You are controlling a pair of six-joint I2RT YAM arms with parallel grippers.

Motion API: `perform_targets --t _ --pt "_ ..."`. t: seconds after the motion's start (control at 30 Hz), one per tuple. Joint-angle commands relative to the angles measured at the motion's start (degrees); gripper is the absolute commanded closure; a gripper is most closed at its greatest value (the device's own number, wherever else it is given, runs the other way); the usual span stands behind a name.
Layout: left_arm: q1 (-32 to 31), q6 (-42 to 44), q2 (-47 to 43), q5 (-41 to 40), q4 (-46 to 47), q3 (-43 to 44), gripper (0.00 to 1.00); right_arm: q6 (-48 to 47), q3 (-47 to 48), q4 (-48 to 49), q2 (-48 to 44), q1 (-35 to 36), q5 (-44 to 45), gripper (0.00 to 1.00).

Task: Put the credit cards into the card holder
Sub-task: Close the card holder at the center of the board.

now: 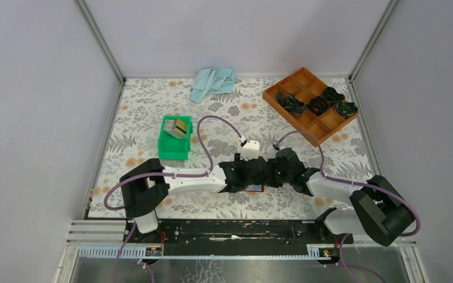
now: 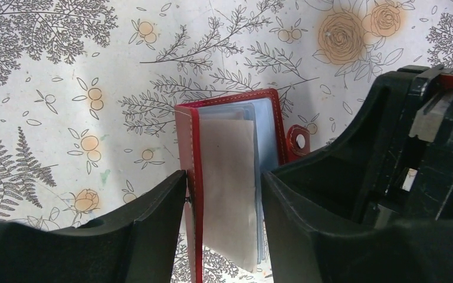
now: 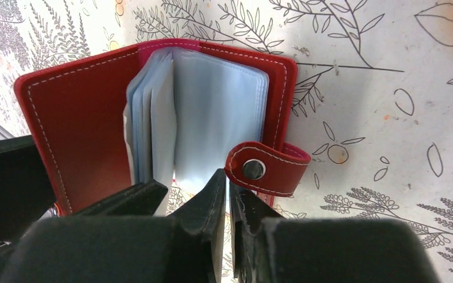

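Note:
The dark red card holder [image 3: 82, 118] stands open on the flowered table, its pale blue sleeves [image 3: 218, 112] fanned out. My left gripper [image 2: 223, 177] is open around its red cover edge [image 2: 194, 153] and a pale beige card [image 2: 229, 183] that stands among the sleeves. The left finger touches the cover. My right gripper [image 3: 229, 177] is shut on the holder's other cover, just below the snap tab [image 3: 265, 168]. In the top view both grippers [image 1: 245, 174] [image 1: 274, 170] meet over the holder [image 1: 253, 188]. More gold credit cards [image 1: 180, 126] lie in the green bin [image 1: 173, 147].
An orange compartment tray [image 1: 307, 82] with dark items sits at the back right. A light blue cloth [image 1: 212, 82] lies at the back centre. Grey walls enclose the table on three sides.

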Motion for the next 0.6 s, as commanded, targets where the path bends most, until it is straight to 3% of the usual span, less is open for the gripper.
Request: perform_targets --t 0.0,0.57 --pt "-0.71 -0.85 -0.56 -0.73 3.03 0.11 0.43 0.36 -0.67 0.05 0.17 0.66 2.87 0.88" --pt "-1.84 -4.59 -7.54 -1.82 18.60 -9.58 0.40 0.50 -1.15 -3.05 -3.02 0.66 4.86 0.88"
